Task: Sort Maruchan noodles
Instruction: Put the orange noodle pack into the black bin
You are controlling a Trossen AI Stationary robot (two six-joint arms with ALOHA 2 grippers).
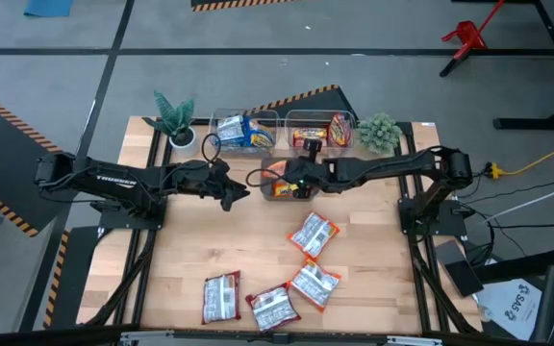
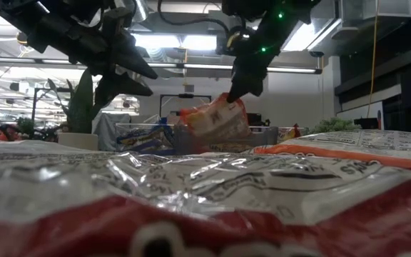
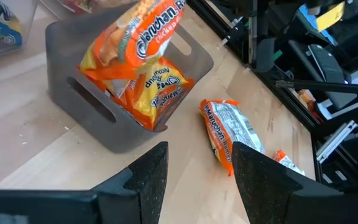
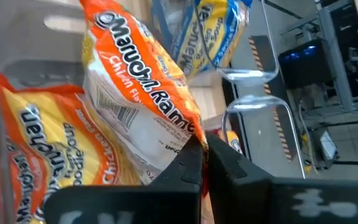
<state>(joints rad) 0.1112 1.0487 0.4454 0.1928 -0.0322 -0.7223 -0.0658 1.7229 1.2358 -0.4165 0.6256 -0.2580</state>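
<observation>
An orange, crinkly plastic Maruchan ramen packet point(image 4: 143, 93) hangs pinched by one corner in the right gripper point(image 4: 205, 163), whose two dark fingers are clenched on it just above the dark grey tray point(image 3: 79, 112). A second orange-and-yellow packet point(image 3: 157, 93) already stands inside that tray, leaning against its wall.

Seen from overhead, the tray sits near table centre, slightly toward twelve o'clock. Beyond it, at twelve o'clock, stand two clear plastic bins: the left bin point(image 1: 221, 118) holds blue-white packets point(image 1: 241, 132), the right bin point(image 1: 308, 116) holds red-white ones point(image 1: 339, 131). A small potted green plant point(image 1: 175, 120) stands at eleven o'clock and a bushy green one point(image 1: 379, 132) at one o'clock.

Four brownish-white packets lie loose on the light wooden table point(image 1: 210, 240) toward six o'clock: one point(image 1: 313, 234) nearest the centre, one point(image 1: 314, 284) just below it, another point(image 1: 273, 308) beside that, and one point(image 1: 222, 296) at seven o'clock.

The left gripper point(image 3: 196, 171) hovers at nine o'clock of the tray, its fingers spread apart and holding nothing.
</observation>
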